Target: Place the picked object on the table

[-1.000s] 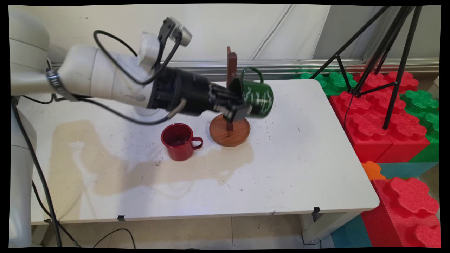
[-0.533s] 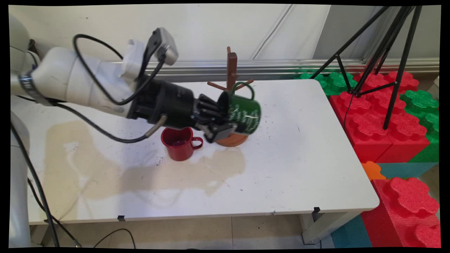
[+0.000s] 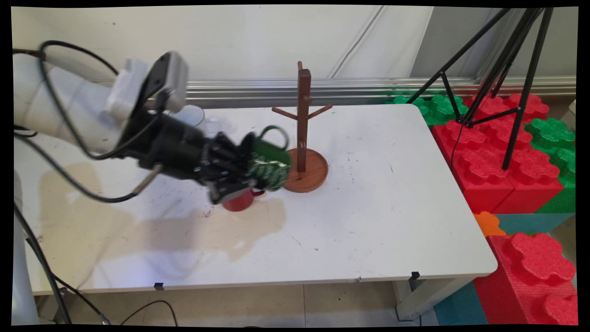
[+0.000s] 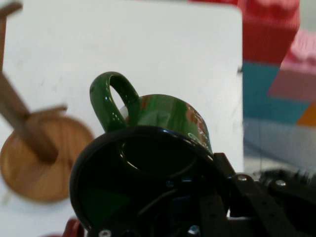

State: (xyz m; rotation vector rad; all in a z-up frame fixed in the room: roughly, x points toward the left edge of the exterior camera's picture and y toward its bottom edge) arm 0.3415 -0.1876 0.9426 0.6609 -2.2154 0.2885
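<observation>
Here the arm (image 3: 69,110) is reaching in from the left, low over the white table (image 3: 368,207), with a white cup (image 3: 191,115) showing behind it near the table's far edge. Its gripper (image 3: 239,177) is pinching the rim of a green mug (image 3: 269,161), one finger inside the mouth and one outside. The mug is lying on its side in the air, its long axis running roughly left to right, mouth facing back toward the gripper, base pointing right toward the wooden mug tree (image 3: 303,138), handle sticking up. A red mug (image 3: 239,200) is sitting on the table directly below the gripper, mostly hidden. The mug tree is standing upright just beside the green mug, apart from it.
</observation>
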